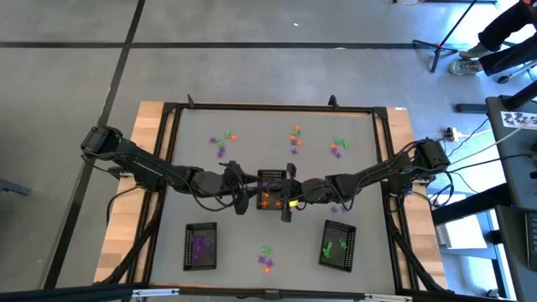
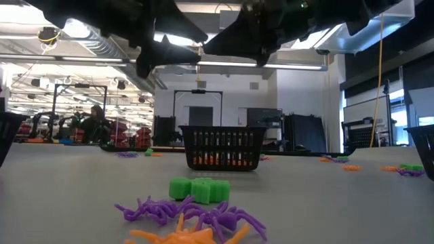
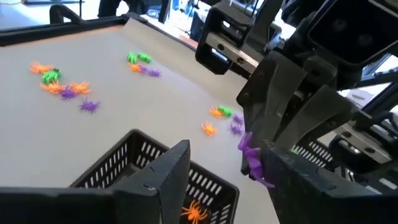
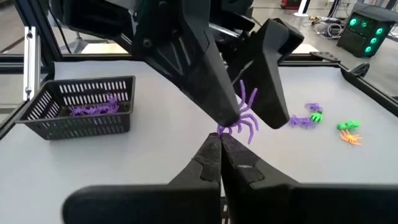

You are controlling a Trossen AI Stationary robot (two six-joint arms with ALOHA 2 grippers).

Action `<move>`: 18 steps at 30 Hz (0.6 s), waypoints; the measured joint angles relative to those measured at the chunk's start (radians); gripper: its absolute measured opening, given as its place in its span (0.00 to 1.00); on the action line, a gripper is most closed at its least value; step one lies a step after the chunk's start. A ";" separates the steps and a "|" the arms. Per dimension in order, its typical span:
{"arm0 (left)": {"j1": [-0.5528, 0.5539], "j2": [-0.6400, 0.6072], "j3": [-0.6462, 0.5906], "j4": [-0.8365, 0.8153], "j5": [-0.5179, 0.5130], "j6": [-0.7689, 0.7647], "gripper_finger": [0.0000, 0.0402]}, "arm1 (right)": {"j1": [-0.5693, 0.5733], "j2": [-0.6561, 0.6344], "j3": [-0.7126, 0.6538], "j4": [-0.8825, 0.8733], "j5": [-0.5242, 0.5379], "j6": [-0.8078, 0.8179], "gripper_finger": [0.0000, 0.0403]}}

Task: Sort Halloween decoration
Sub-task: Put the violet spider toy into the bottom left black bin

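A purple spider trinket (image 4: 240,118) hangs in the air above the centre black tray (image 1: 270,177), which holds orange pieces. My right gripper (image 4: 221,138) comes from the table's right and is shut on the spider. My left gripper (image 4: 254,121) comes from the left and is open, with one finger on each side of the spider; I cannot tell whether it touches it. Loose orange, purple and green trinkets lie in clusters on the far half of the table (image 1: 295,134) and near the front edge (image 1: 267,260). My right gripper pinches the purple spider by a leg (image 4: 225,129) at the very ends of its two shut fingers. The fingers come nearly level, slanting a little down, from the table's right. The spider's body stands out beyond the fingertips, lifted clear above the centre tray.
A tray with purple pieces (image 1: 200,246) sits near the front left and a tray with green pieces (image 1: 337,245) near the front right. More trinkets lie at the far left (image 1: 225,141) and far right (image 1: 337,147). A raised black frame borders the table.
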 joint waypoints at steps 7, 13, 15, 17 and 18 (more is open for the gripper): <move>0.000 0.000 0.000 -0.004 0.000 -0.002 0.41 | 0.000 0.000 0.000 0.012 0.000 0.000 0.00; -0.002 0.000 0.000 -0.011 0.005 -0.008 0.32 | 0.000 0.000 0.000 0.017 0.000 0.000 0.00; -0.002 0.000 0.000 -0.016 0.011 -0.008 0.27 | 0.000 0.000 0.000 0.016 0.000 0.000 0.00; -0.002 0.000 0.000 -0.016 0.023 0.002 0.22 | 0.000 0.000 0.000 0.016 0.000 -0.001 0.00; -0.002 0.000 0.000 -0.016 0.027 0.006 0.19 | 0.000 0.000 0.000 0.014 -0.001 -0.001 0.00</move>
